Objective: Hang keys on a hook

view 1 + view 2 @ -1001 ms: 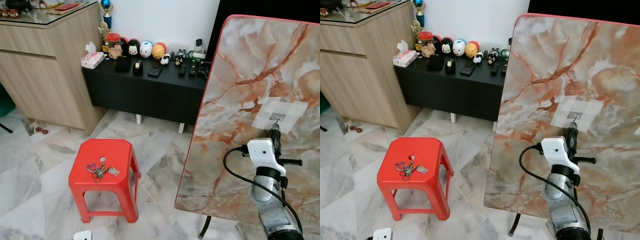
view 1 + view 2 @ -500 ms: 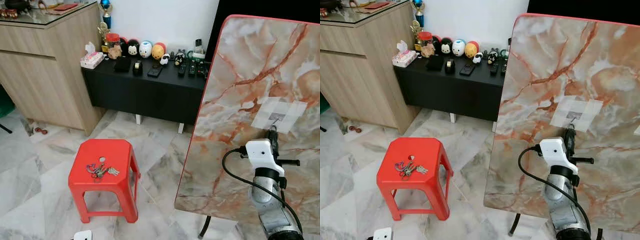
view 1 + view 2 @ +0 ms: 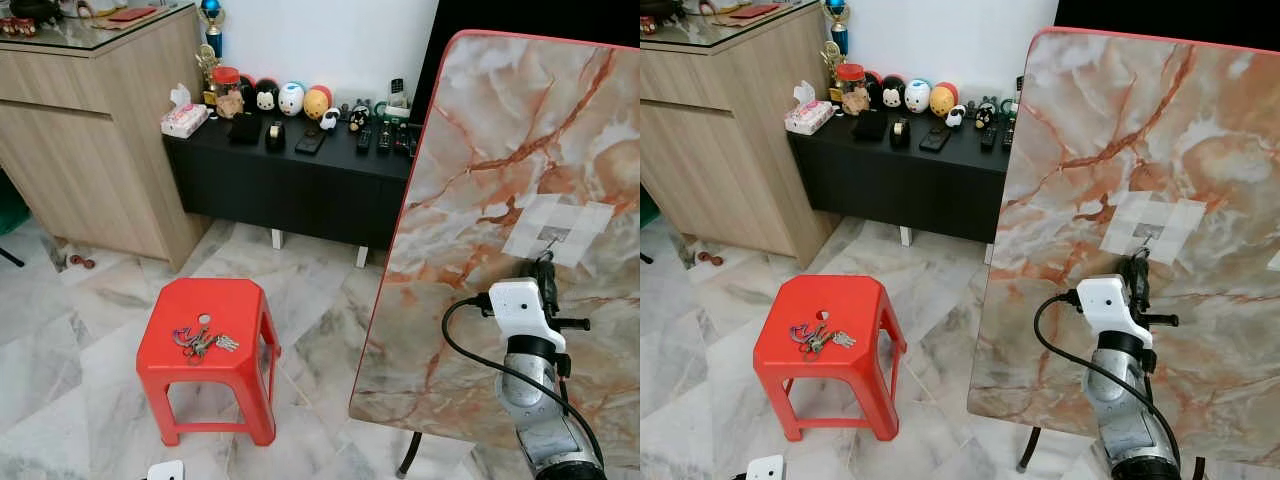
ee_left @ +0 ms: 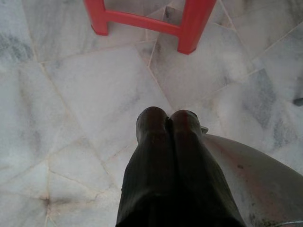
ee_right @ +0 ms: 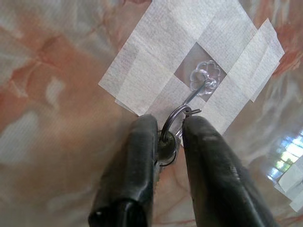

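Right gripper [image 3: 546,268] is raised against the upright marble-patterned tabletop [image 3: 480,180], its tips just below the white tape patch [image 3: 557,228] stuck on that panel. From the head views, a second bunch of keys [image 3: 203,342] lies on the red plastic stool [image 3: 210,350] standing on the marble floor [image 3: 90,330], well apart from the panel. Behind it a black low cabinet [image 3: 300,185] carries toy figures [image 3: 292,98] and remote controls [image 3: 385,138], beside a wooden sideboard [image 3: 90,150].

Seen from the right wrist, the two black fingers [image 5: 132,161] are open on either side of a key ring [image 5: 171,125], with the ring's loop caught over the wire of a clear plastic hook [image 5: 204,80] taped to the panel. The keys themselves are mostly hidden between the fingers.

Seen from the left wrist, the left gripper [image 4: 169,118] hangs over the floor with its fingers pressed together, holding nothing, the stool's legs [image 4: 189,28] beyond it.
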